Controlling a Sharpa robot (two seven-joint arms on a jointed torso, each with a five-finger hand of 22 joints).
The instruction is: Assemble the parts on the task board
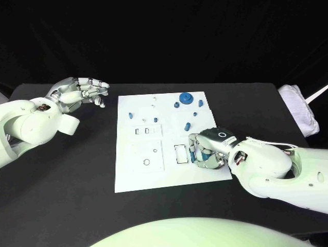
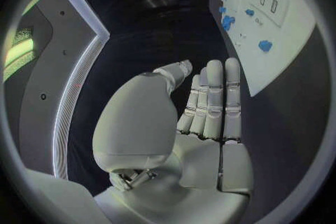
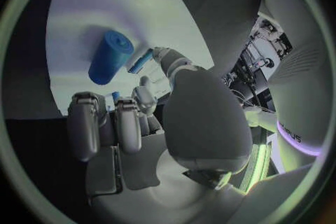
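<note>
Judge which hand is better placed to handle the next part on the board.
Right. The right hand is over the task board beside a blue cylinder; the left hand hovers off the board, holding nothing.

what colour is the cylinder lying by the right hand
Blue. The cylinder shows best in the right wrist view, lying on the white board.

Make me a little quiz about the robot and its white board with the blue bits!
1. True or false: the left hand rests on the task board.
2. Which hand is over the board? A) left hand B) right hand
3. Fill in: the big round blue part sits near the board's ___ edge (near or far, from the robot).
Key: 1 false, it is off to the board's side; 2 B; 3 far.
</note>
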